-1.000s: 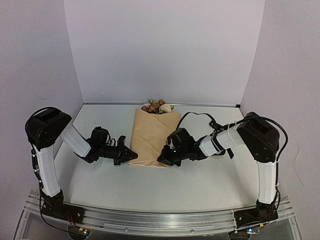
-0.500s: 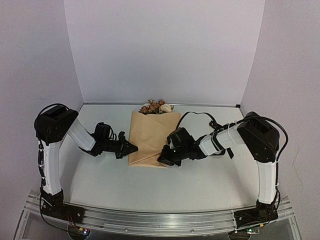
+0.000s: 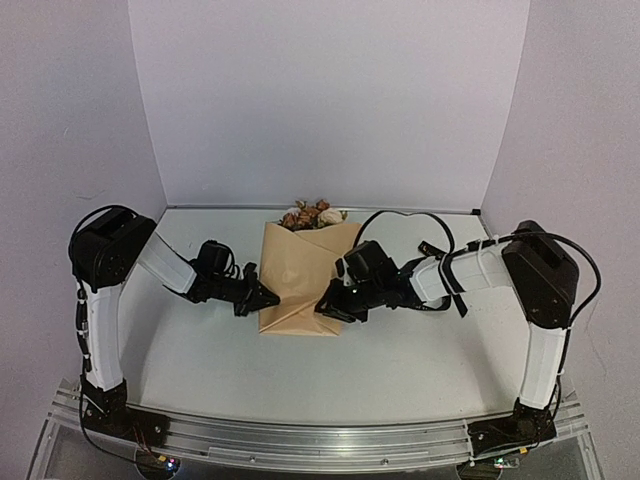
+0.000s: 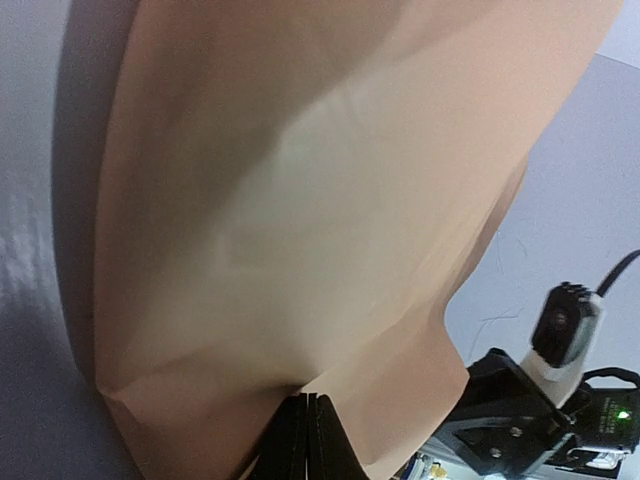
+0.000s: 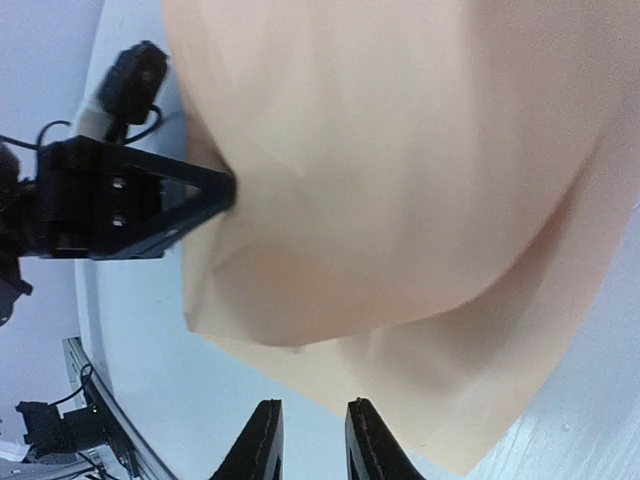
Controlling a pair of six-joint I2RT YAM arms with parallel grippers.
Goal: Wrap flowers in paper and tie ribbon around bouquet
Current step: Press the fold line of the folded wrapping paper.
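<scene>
Left gripper, closed, presses its tip into the paper ahead, I judge to pin the fold. Right gripper stands parted and empty, with the paper's edge just beyond. Flowers just peek out of the paper's far end.

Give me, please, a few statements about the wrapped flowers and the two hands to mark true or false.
1. The tan-peach kraft paper is folded over the pink and brown flowers, whose blooms show at its far end. True.
2. A black ribbon is tied around the paper. False: no ribbon shows in any view.
3. The left hand is shut at the paper's left edge. True.
4. The right hand grips the paper. False: its fingers stand apart with nothing between them.
</scene>
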